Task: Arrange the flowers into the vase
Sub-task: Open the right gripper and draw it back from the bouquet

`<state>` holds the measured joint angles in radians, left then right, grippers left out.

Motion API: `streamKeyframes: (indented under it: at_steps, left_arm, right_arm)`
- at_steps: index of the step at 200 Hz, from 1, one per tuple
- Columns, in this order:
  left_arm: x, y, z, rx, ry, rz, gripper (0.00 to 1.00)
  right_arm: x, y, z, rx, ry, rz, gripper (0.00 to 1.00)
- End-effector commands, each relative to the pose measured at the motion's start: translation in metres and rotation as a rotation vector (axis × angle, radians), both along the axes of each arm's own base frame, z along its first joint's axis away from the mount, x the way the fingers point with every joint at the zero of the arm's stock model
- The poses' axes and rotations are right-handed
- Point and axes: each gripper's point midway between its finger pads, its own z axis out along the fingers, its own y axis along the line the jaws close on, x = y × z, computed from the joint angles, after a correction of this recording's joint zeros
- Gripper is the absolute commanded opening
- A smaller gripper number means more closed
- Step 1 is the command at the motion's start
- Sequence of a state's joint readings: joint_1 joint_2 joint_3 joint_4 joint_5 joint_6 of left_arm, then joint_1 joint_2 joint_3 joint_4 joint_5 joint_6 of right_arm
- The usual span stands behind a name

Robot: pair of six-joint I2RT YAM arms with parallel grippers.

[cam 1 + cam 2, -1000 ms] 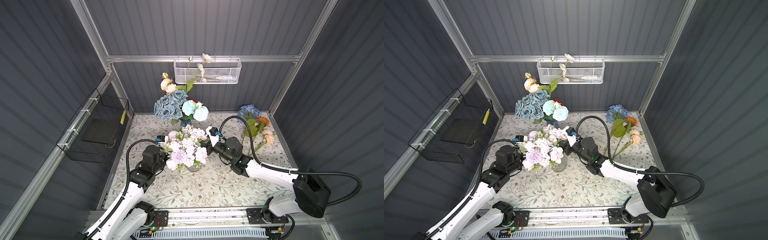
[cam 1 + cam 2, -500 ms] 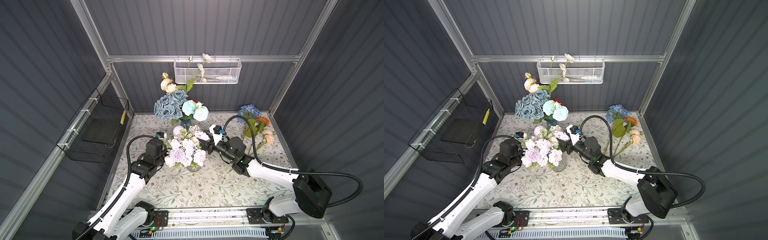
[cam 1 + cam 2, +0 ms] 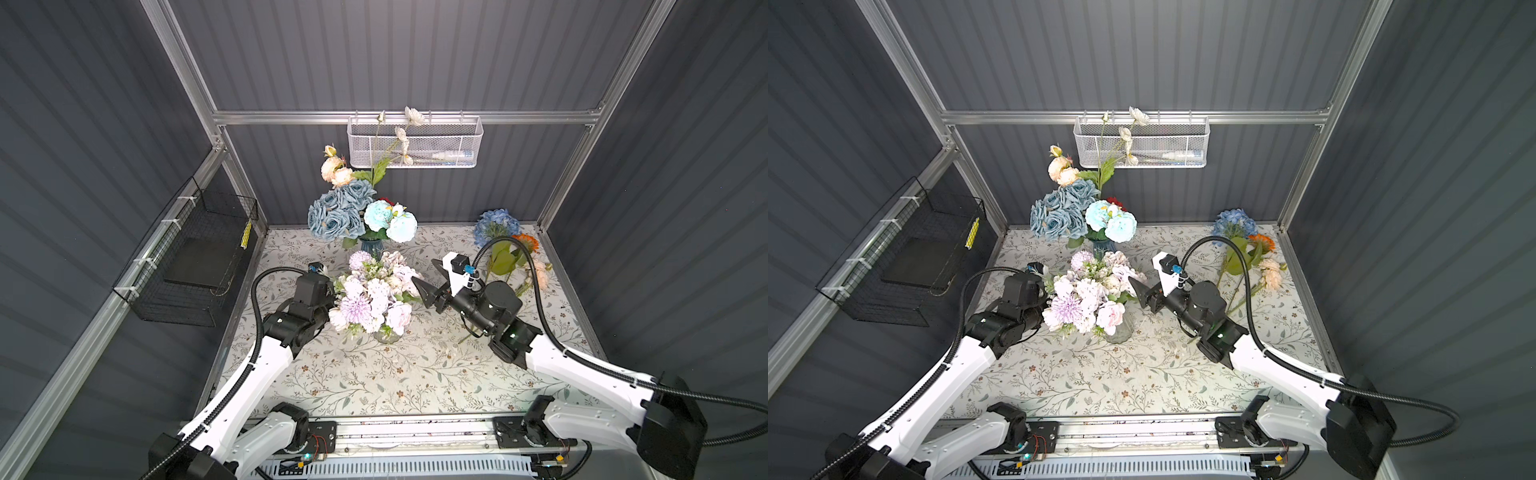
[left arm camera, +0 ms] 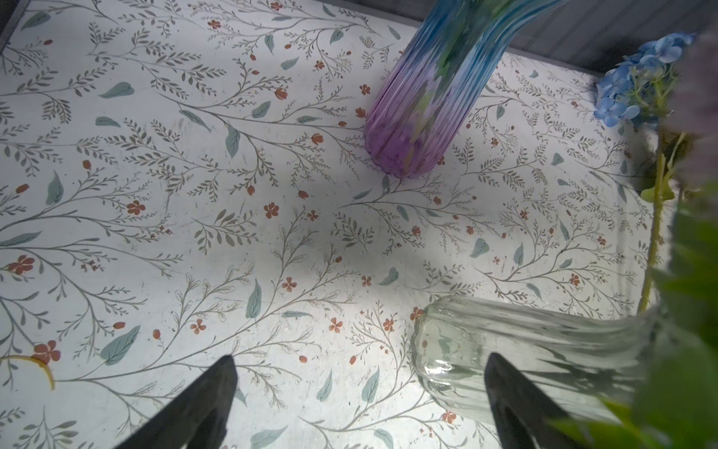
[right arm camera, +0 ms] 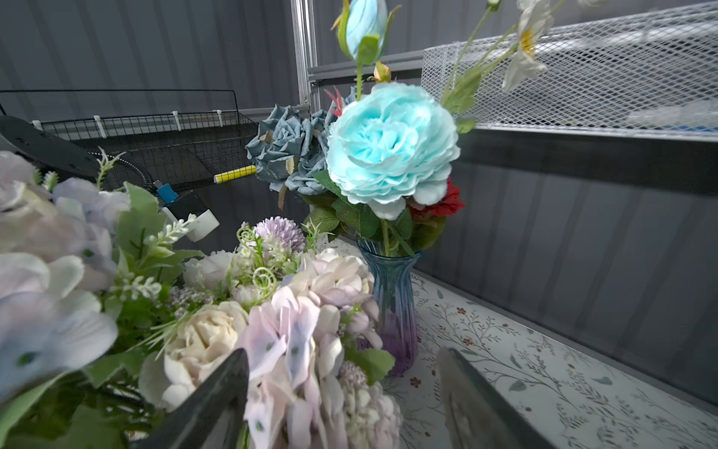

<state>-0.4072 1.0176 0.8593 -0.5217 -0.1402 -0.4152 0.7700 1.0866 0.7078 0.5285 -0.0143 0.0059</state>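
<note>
Looks mostly done: clear vase (image 3: 386, 334) and blue vase (image 3: 371, 246) mid-frame filled, loose flowers (image 3: 496, 224) right of frame unplaced, left gripper (image 4: 361, 361) and right gripper (image 5: 344, 352) spread wide, empty.

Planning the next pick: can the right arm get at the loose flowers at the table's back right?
Probably yes. The loose flowers lie on its own side with nothing between, and the right gripper is open and empty. Only its cable loops over them.

Bouquet vase (image 3: 386, 334) at ctr, 2nd vase (image 3: 371, 246) behind it, loose flowers (image 3: 496, 223) rt-rear.
</note>
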Motion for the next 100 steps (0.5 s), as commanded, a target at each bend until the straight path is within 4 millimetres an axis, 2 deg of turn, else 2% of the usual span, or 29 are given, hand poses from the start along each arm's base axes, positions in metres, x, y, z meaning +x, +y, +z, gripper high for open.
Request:
streamKeyframes:
  at_steps: [1,20,33,71,100]
  left_arm:
    - [-0.01,0.008,-0.003,-0.009,0.028,0.025,0.99]
    - [-0.015,0.017,-0.002,-0.017,0.026,0.051,0.99]
    - [-0.015,0.021,0.001,-0.035,0.029,0.063,0.99]
    - [-0.009,0.023,0.0,-0.123,0.047,0.082,0.99]
    - [-0.001,0.014,0.001,-0.184,0.044,0.071,0.99]
  right_arm:
    - [-0.01,-0.018,-0.013,-0.106,0.021,-0.033,0.75]
    - [-0.027,-0.023,-0.024,-0.16,0.065,0.01,0.71]
    - [-0.042,-0.02,-0.032,-0.194,0.092,0.057,0.67]
    - [-0.087,0.012,-0.044,-0.227,0.123,0.228,0.6]
    - [-0.099,0.043,-0.045,-0.216,0.079,0.299,0.59]
